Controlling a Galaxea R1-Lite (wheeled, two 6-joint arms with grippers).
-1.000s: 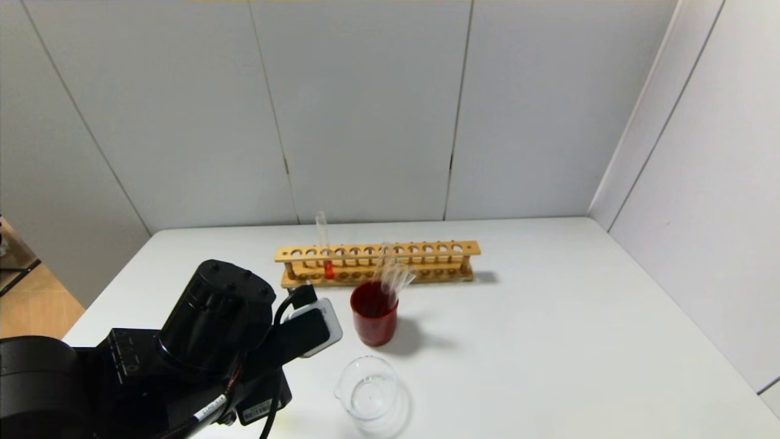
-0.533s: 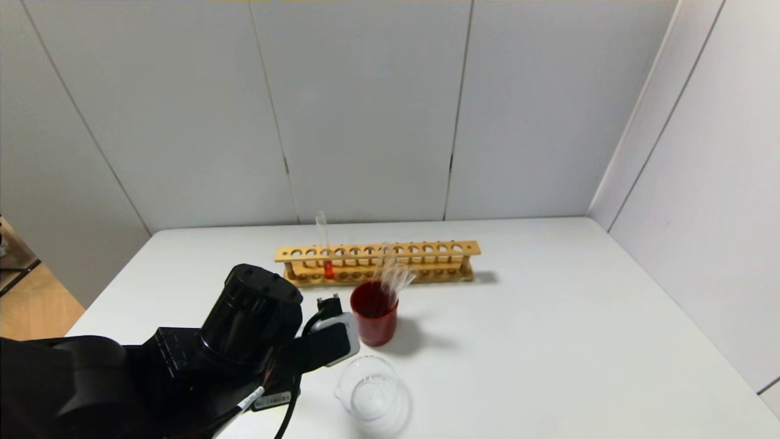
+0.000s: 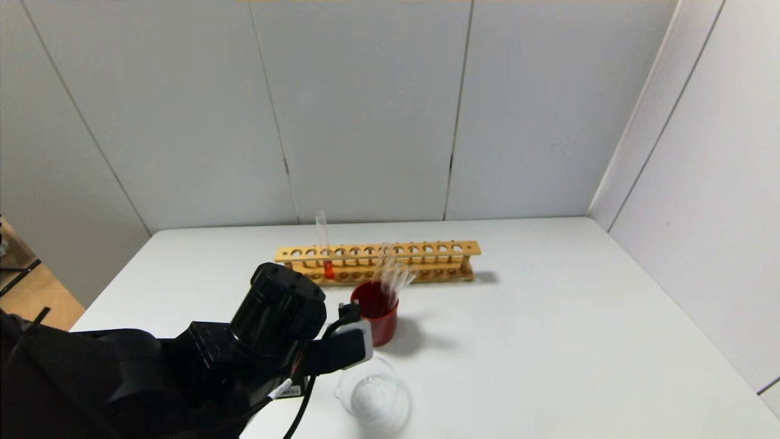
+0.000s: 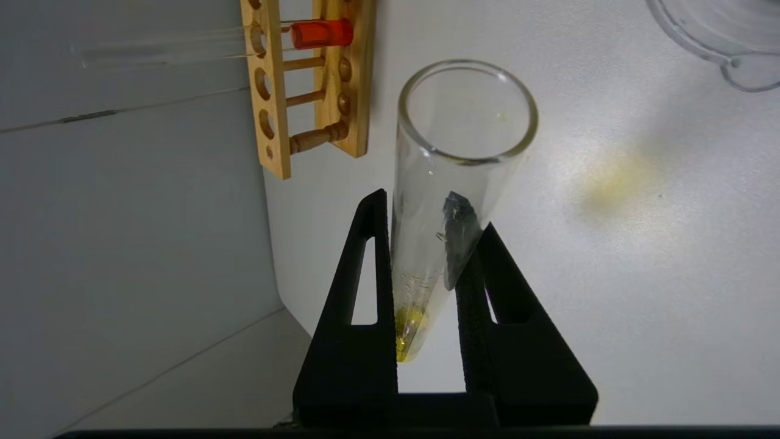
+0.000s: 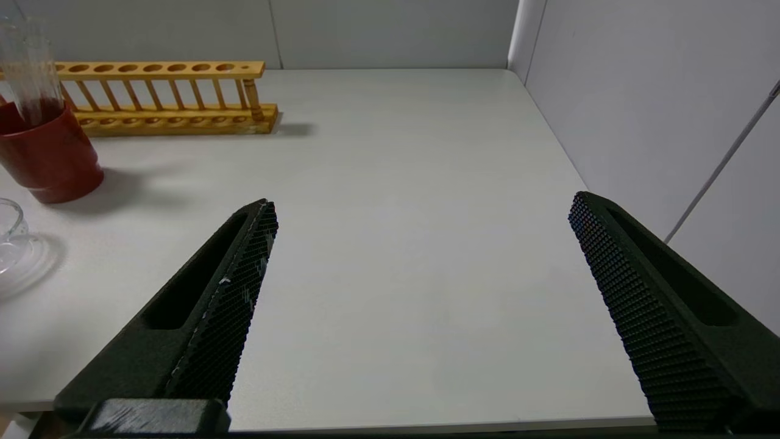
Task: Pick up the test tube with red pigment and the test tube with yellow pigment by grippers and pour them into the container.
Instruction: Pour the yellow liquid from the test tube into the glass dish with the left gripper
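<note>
My left gripper [image 4: 432,213] is shut on the test tube with yellow pigment [image 4: 451,158], with a little yellow liquid at its round base between the fingers. In the head view this gripper [image 3: 350,347] hangs just left of the clear glass container [image 3: 372,396], whose spout also shows in the left wrist view [image 4: 725,36]. The tube itself is hidden there. The test tube with red pigment [image 3: 328,268] stands upright near the left end of the wooden rack [image 3: 378,251]. My right gripper [image 5: 423,204] is open and empty over the table's right front.
A dark-red cup [image 3: 375,311] holding several colourless tubes [image 3: 393,274] stands between the rack and the container, close to my left gripper. A faint yellow patch [image 4: 615,180] shows on the table. Grey walls close the back and right side.
My left arm has moved slightly right with the yellow tube, staying just left of the red cup and beside the container. Nothing else has moved.
</note>
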